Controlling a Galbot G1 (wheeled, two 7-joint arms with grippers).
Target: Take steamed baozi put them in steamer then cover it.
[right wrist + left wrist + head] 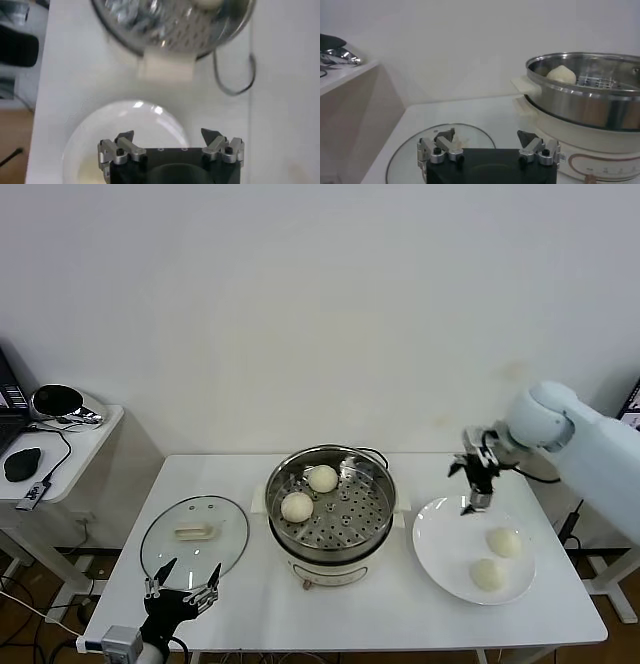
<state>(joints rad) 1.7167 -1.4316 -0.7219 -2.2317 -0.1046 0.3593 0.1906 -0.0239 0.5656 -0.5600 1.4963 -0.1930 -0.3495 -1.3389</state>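
We saw two baozi (310, 492) in the steamer (330, 502) at the counter (250, 584) centre, two more on the plate (440, 559) at three o'clock. The right gripper (477, 481) hovered over the plate's far rim, fingers wide and empty. The left gripper (182, 589), fingers wide, hung by the cover (195, 534) at nine o'clock.

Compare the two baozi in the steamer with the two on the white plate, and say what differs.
Place: the baozi in the steamer sit on its perforated tray, while the baozi on the plate lie on the flat white plate.
Height: the steamer pair rest raised inside steel walls; the plate pair lie near table level.
Neighbours: the right tool, open, hangs over the plate's far edge; nothing hangs over the steamer pair.
Shared: all four are round, smooth and cream-white.
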